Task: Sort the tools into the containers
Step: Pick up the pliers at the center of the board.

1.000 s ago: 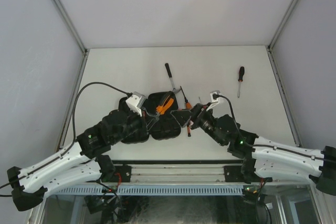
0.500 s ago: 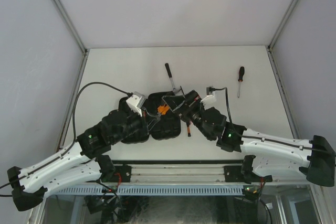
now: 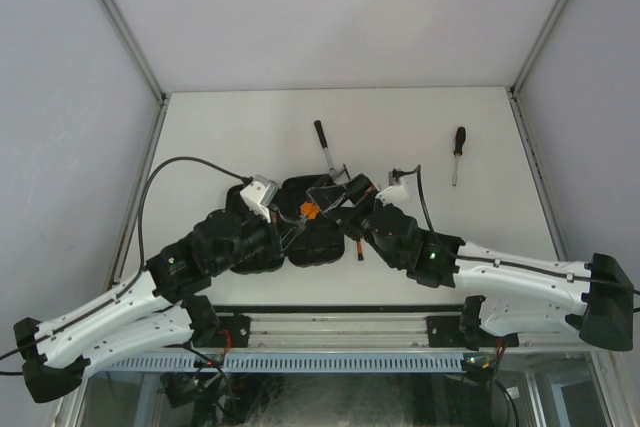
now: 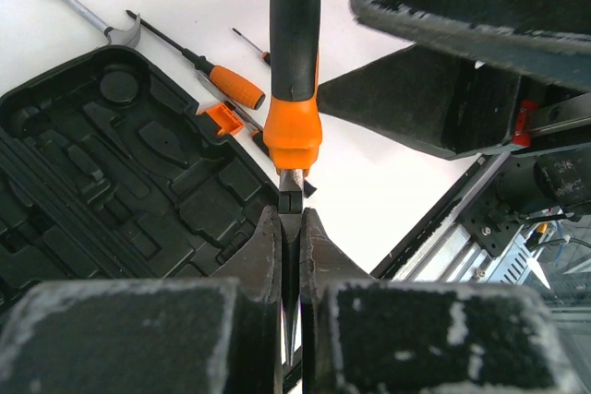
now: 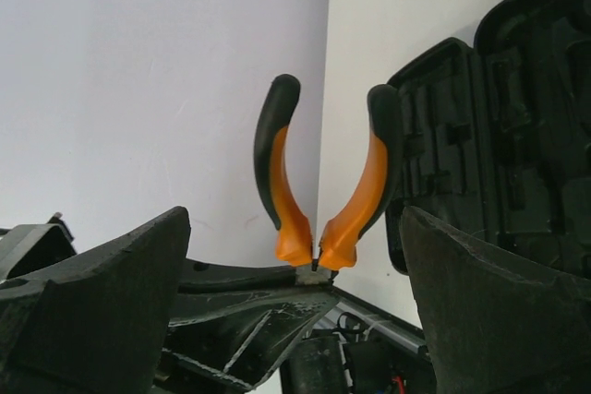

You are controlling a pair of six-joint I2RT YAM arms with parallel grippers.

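I count one black plastic hinged tool case (image 4: pixel 92 173), one pair of orange-handled pliers (image 4: pixel 295 62), one steel claw hammer (image 3: pixel 324 144), one black-handled screwdriver (image 3: pixel 459 143) far right on the desk, and at least two slim orange-handled screwdrivers (image 4: pixel 233 86).

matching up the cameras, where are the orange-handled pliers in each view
top external: pliers at centre, over the tool case.
left wrist: upper centre, nose clamped in left pincer.
right wrist: centre, handles spread upward.
shared landmark: the open tool case.
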